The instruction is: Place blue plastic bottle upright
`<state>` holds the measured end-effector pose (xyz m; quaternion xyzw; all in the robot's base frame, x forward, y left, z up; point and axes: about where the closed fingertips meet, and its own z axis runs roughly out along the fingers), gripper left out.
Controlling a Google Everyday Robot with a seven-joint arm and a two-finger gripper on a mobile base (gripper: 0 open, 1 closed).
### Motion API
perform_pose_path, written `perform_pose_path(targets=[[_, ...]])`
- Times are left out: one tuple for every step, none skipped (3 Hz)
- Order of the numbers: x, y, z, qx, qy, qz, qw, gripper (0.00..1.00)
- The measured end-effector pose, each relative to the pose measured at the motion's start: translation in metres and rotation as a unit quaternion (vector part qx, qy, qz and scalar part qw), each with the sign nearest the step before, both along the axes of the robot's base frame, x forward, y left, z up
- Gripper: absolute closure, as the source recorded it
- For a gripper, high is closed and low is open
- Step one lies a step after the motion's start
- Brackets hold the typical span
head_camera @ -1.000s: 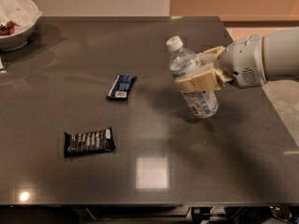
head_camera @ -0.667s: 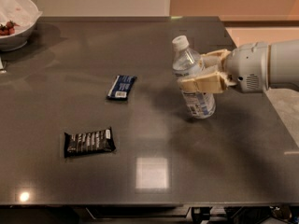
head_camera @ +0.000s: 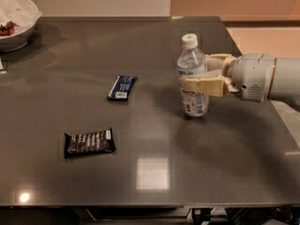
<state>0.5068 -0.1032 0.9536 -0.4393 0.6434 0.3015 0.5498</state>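
Clear blue plastic bottle [head_camera: 191, 62] upright, cap up, gripper [head_camera: 193, 76] fingers [head_camera: 201, 86] clasping its middle

Tan gripper [head_camera: 195, 72] around clear, white-capped bottle [head_camera: 193, 102]

Dim, warm overhead light is glaring off the dark table [head_camera: 56, 107] as a pale square at 6 o'clock and a small spot at 8 o'clock. The gripper [head_camera: 193, 81], clasping the blue plastic bottle [head_camera: 191, 62] at 3 o'clock, is casting a soft shadow toward 5 o'clock.
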Motion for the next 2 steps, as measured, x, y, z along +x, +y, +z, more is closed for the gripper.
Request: perform_pose_path(targets=[[0.0033, -0.0011, -0.0013, 0.037, -0.021, 0.002, 0.9991, 1.0], [0.0058, -0.002, -0.0037, 0.06, -0.032, 0.002, 0.9977, 1.0]])
